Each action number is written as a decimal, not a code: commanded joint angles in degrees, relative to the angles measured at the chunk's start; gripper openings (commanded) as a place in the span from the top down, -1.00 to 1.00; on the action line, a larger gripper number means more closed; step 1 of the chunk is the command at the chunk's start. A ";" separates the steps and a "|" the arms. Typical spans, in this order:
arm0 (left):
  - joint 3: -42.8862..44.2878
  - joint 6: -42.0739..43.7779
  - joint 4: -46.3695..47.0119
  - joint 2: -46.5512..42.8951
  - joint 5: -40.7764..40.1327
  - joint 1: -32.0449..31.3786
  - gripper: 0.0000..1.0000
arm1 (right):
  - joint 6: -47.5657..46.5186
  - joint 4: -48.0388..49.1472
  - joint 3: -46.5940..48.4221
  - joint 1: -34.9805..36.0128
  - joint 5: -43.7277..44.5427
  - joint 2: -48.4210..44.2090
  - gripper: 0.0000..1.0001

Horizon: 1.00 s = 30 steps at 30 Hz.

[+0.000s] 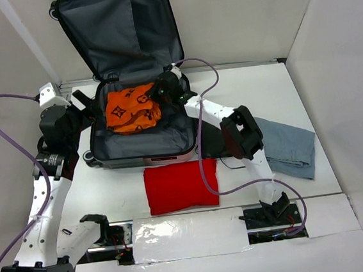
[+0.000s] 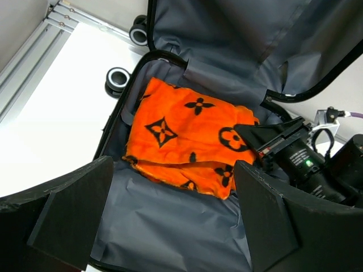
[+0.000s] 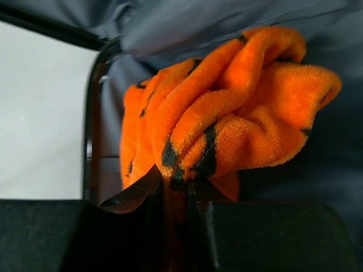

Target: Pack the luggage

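The luggage [image 1: 138, 150] lies open at the table's back, lid up against the wall, grey lining showing. An orange cloth with black motifs [image 1: 130, 109] lies in its base and also shows in the left wrist view [image 2: 184, 136]. My right gripper [image 1: 163, 91] reaches into the case and is shut on the orange cloth's edge [image 3: 187, 164]. My left gripper [image 1: 84, 109] is open and empty at the case's left rim, its fingers [image 2: 62, 209] spread above the lining [image 2: 170, 226]. The shell print is hidden.
A folded red cloth [image 1: 181, 185] lies in front of the case. Folded blue jeans [image 1: 288, 146] lie to the right. Case wheels [image 2: 118, 78] sit by the left wall rail. White walls enclose the table on three sides.
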 commanded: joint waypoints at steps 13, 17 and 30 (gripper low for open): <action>-0.53 0.33 3.95 5.03 3.84 -0.35 -0.99 | -13.45 -10.35 2.14 -6.78 -8.89 -1.63 1.00; 0.52 0.85 3.95 5.65 3.84 -0.35 -0.99 | -16.97 -17.29 6.44 -6.78 -10.30 0.57 0.25; 1.57 5.77 7.56 9.60 11.13 -0.35 -0.99 | -32.52 -31.90 27.27 -9.06 -14.43 -1.71 -1.00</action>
